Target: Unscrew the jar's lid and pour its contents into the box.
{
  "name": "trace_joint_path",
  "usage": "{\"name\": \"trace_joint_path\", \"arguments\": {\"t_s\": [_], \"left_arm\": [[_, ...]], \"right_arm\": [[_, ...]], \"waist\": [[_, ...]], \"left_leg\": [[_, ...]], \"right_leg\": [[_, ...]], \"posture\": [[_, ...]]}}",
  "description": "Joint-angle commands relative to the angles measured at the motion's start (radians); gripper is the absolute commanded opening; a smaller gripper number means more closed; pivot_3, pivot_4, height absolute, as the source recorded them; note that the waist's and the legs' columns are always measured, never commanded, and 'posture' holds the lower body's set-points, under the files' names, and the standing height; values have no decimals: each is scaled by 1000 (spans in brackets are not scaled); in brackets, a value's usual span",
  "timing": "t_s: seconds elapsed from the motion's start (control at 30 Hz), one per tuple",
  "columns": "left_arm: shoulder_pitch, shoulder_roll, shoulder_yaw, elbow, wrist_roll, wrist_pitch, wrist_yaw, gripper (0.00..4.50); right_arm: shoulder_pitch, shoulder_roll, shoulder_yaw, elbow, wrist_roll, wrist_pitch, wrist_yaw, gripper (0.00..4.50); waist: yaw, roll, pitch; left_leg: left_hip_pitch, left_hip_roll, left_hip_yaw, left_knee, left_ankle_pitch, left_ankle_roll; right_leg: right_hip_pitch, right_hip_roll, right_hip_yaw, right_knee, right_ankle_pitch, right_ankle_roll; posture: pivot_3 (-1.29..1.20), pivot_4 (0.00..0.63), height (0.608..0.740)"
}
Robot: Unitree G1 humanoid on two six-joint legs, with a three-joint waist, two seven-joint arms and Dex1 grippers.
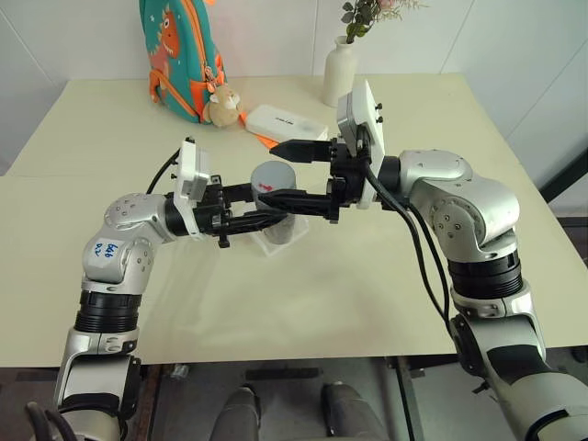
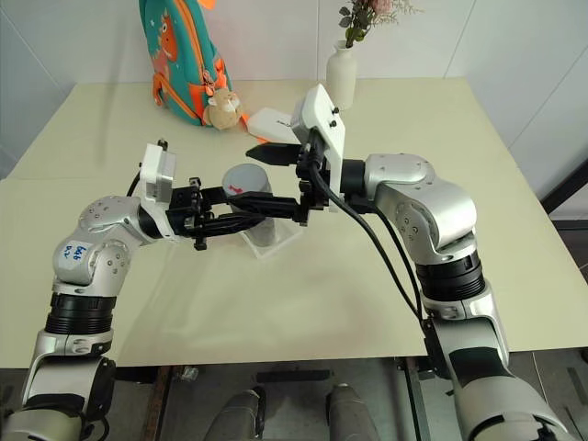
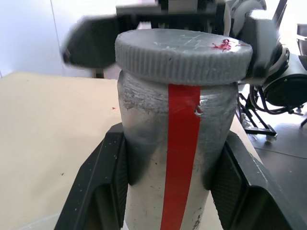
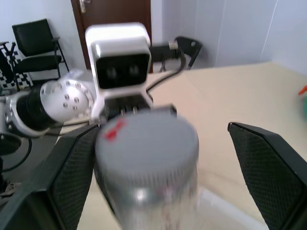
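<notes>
Your left gripper (image 3: 168, 191) is clamped on the body of the jar (image 3: 168, 158), 1 ribbed pad on each side below the thread, and holds it upright above the worktop (image 1: 386, 276). That low grip leaves the lid (image 3: 184, 55) and the neck free for the other arm, which looks like the reason for it. Your right gripper (image 4: 158, 158) reaches in level from the opposite side with its 2 fingers spread wide. In its wrist view 1 finger (image 4: 72, 172) sits close beside the lid and the other stands well apart, so nothing is held there. I read this as a regrip between turns of the unscrewing, though the lid is on and you cannot tell how loose it is.

The jar hangs nearer to you than the box (image 1: 283, 241), a shallow clear container resting on the worktop.

The jar is a clear plastic cylinder, scuffed and cloudy, with a red strip running down its side. The lid is round, flat and grey, ribbed around its edge, as wide as the jar, with a red smear on top. The contents cannot be made out through the wall.

Further back on the worktop stand a white case (image 1: 285, 119), a white vase (image 1: 340, 72) and a dinosaur backpack (image 1: 181, 50).
</notes>
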Motion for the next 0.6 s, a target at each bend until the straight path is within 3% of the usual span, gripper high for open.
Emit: {"name": "trace_joint_path", "arguments": {"t_s": [0.03, 0.33, 0.6], "left_arm": [[-14, -1, 3, -11, 2, -11, 1, 1891], [-14, -6, 0, -21, -6, -5, 8, 1891], [-18, -5, 14, -46, -29, 23, 21, 1891]], "right_arm": [[-12, 20, -4, -49, 18, 3, -19, 4457], [-22, 48, 29, -8, -36, -38, -38, 4457], [-27, -19, -13, 35, -69, -78, -13, 4457]], "waist": [[1, 0, 0], [0, 0, 0], [0, 0, 0]], "left_leg": [[0, 0, 0, 0, 0, 0], [0, 0, 0, 0, 0, 0], [0, 0, 0, 0, 0, 0]], "right_leg": [[0, 0, 0, 0, 0, 0], [0, 0, 0, 1, 0, 0], [0, 0, 0, 0, 0, 0]], "posture": [[0, 150, 740], [0, 150, 740], [0, 150, 740]]}}
